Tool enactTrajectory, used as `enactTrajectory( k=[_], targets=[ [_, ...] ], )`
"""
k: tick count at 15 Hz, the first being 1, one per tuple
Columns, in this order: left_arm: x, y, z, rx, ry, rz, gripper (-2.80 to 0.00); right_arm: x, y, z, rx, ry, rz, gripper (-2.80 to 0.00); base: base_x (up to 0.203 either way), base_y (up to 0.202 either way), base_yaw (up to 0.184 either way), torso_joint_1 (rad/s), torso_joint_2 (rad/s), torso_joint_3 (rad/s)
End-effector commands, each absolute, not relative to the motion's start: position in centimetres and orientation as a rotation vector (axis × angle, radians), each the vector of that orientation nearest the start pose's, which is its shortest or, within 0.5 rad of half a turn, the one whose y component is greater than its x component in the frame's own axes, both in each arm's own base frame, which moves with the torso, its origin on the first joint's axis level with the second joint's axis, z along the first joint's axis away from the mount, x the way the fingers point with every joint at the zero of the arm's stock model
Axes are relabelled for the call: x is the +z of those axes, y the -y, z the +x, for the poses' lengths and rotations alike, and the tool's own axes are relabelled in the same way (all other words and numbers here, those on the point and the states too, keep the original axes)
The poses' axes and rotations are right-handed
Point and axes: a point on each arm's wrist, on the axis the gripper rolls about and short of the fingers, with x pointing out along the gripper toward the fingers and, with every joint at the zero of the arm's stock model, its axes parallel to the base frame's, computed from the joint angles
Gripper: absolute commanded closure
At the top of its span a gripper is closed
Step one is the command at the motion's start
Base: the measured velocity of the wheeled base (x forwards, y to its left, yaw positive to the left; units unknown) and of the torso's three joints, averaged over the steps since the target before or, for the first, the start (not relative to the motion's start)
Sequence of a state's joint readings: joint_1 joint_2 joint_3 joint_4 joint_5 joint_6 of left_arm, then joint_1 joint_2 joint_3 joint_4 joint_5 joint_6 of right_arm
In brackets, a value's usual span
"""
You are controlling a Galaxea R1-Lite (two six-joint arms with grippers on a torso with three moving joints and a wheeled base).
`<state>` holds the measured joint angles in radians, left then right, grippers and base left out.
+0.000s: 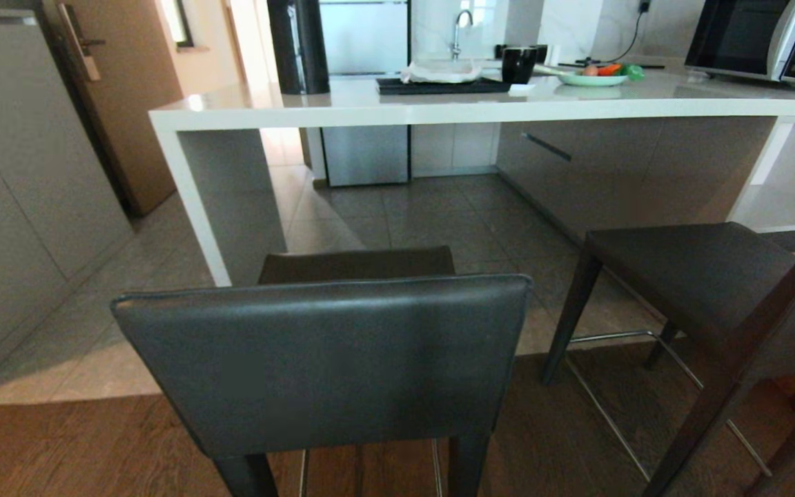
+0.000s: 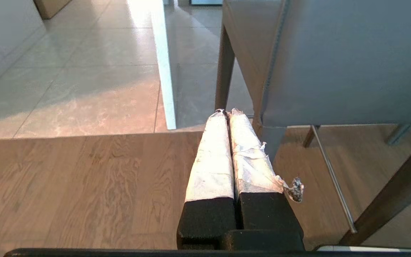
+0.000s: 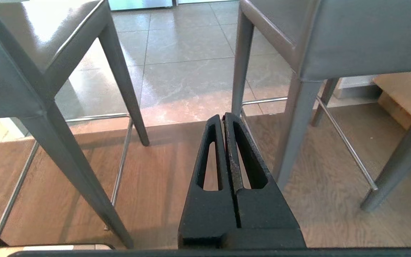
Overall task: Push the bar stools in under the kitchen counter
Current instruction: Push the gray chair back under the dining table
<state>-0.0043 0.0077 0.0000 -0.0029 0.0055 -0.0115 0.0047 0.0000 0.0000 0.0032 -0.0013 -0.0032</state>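
Both dark grey leather-backed bar stools [image 1: 328,359] stand outside the white stone kitchen counter [image 1: 439,110]. Left gripper [image 2: 227,111] and right gripper [image 3: 223,116] are closed, empty; next we judge we must reach the near backrest.

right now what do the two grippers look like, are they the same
Not quite the same. The left gripper has two long black fingers wrapped in crinkled white tape, with a frayed scrap hanging off one side. The right gripper is bare black, its tapered fingers each cut through by a long slot. No cables or markings show.
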Motion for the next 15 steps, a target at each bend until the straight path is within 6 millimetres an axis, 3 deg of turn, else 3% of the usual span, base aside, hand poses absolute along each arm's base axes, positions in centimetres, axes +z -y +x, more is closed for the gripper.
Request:
enactTrajectory(
  k=[1,15],
  targets=[
    [7.6,-0.03,-2.22,0.0,-0.005,-0.012,0.0,7.52,0.01,-2.28,0.003,-0.003,-0.003,0.0,0.0,0.0,0.0,0.0,0.0,0.0],
    [7.6,-0.02,-2.22,0.0,-0.005,-0.011,0.0,7.52,0.01,-2.28,0.003,-0.003,-0.003,0.0,0.0,0.0,0.0,0.0,0.0,0.0]
  ],
)
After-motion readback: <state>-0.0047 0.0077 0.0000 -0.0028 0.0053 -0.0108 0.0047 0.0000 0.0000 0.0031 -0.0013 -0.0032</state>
